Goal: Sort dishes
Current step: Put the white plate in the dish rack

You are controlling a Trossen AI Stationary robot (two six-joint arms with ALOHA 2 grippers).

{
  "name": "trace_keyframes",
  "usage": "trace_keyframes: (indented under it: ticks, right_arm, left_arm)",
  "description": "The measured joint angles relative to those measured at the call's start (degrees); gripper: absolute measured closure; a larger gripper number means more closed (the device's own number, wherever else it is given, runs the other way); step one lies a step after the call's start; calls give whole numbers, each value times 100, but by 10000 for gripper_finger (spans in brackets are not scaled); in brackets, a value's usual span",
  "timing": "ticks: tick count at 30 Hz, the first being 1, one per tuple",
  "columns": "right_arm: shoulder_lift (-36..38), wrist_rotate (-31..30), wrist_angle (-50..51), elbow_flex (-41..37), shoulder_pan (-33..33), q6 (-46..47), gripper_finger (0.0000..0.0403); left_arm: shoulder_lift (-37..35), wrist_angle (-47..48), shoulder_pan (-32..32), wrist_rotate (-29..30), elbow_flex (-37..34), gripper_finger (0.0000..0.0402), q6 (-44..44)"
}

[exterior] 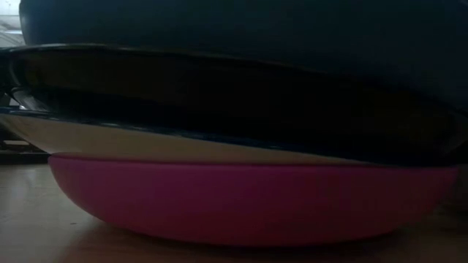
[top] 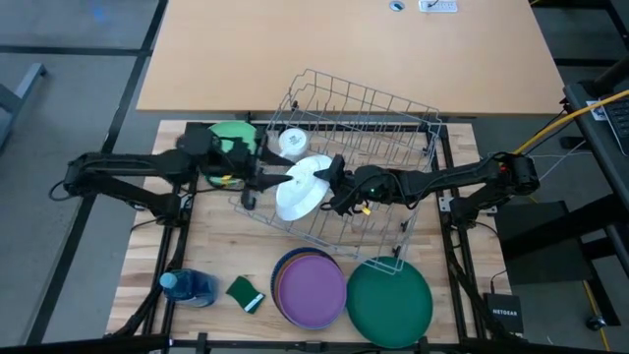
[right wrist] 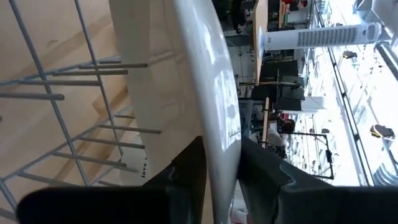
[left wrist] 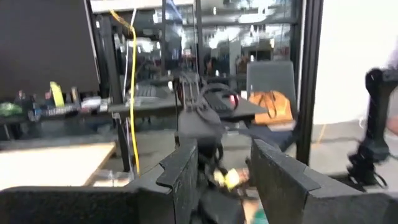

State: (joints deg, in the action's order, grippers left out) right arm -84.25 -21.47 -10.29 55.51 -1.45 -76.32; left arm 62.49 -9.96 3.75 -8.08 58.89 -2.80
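White plate pinched by right gripper (rim only).

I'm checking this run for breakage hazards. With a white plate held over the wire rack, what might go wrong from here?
The right end effector pinches only the rim of the white plate, so the plate could swing or slip out. The wire rack sits tilted, and a nudge from the plate might shift or tip it. The left end effector is close beside the plate, so the arms could bump.

You have a tan desk behind the counter, grey floor around, and a white tower fan beyond.
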Motion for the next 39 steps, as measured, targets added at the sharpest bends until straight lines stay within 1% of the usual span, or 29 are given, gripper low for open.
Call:
trace_keyframes:
  ticks: [4, 7, 9, 13, 20, 25, 29, 33, 36, 39]
  right_arm:
    - [0, 2, -2, 0, 0, 7, 315]
    - [0, 2, -4, 0, 0, 12, 315]
    - [0, 2, 0, 0, 0, 16, 315]
    - [0, 2, 7, 0, 0, 25, 315]
    - [0, 2, 15, 0, 0, 25, 315]
    - [0, 3, 20, 0, 0, 25, 315]
    - [0, 4, 21, 2, 0, 23, 315]
    - [0, 4, 20, 2, 0, 23, 315]
    - [0, 4, 20, 2, 0, 23, 315]
    - [0, 4, 21, 2, 0, 23, 315]
  left_arm:
    - [-672, 979, 0, -1, -23, 260, -60]
    - [-1048, 970, 0, 19, -365, 260, -53]
    - [-1263, 829, -2, 177, -727, 260, 27]
    - [-1612, 34, 0, 463, -1648, 260, 229]
    - [-1830, -1650, 0, 475, -3144, 260, 286]
    - [-1978, -2632, 7, 495, -3919, 260, 432]
    - [-2393, -2983, 7, 770, -4436, 260, 450]
    - [-2949, -2997, 7, 1090, -4828, 260, 533]
    - [-3200, -2965, 7, 1127, -5037, 260, 754]
    - [-3288, -2926, 7, 1128, -5160, 260, 1180]
